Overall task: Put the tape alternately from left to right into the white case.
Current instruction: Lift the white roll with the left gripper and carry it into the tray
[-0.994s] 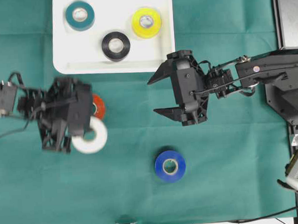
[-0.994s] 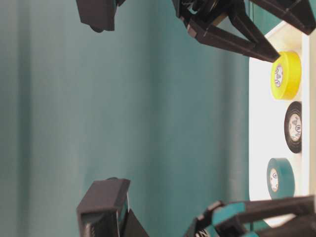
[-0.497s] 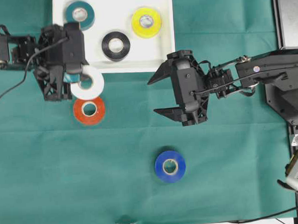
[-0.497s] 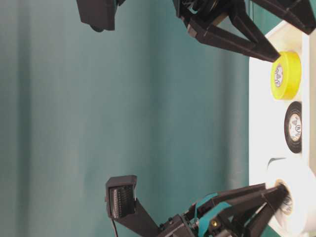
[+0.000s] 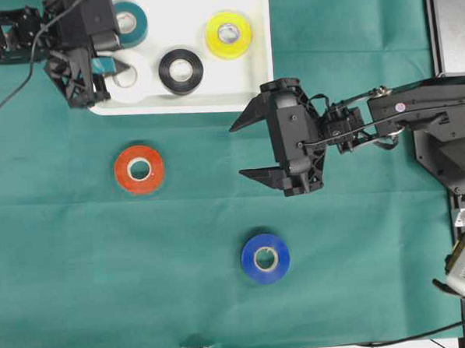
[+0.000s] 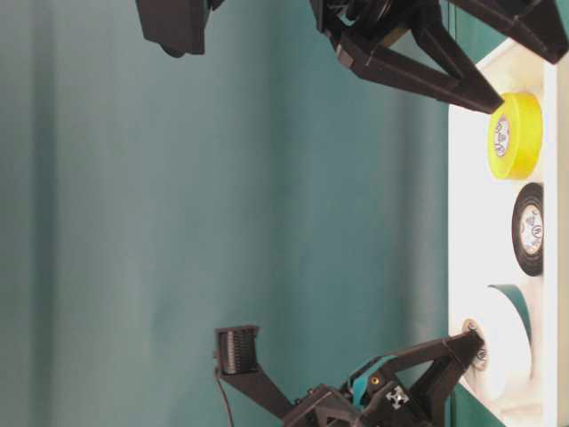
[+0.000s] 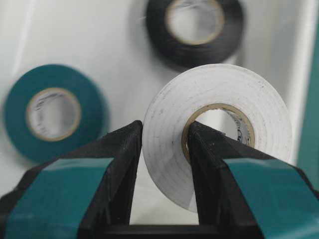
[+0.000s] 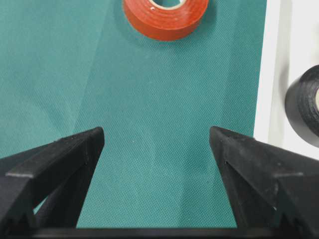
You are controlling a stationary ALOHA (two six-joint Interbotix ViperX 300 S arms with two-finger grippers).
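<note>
Six glossy tape rings: teal, black, yellow in the case; red, blue on cloth; white pinched by the left gripper. Right gripper gapes empty.

Even bright light, soft shadows (left wrist view background blurred).
</note>
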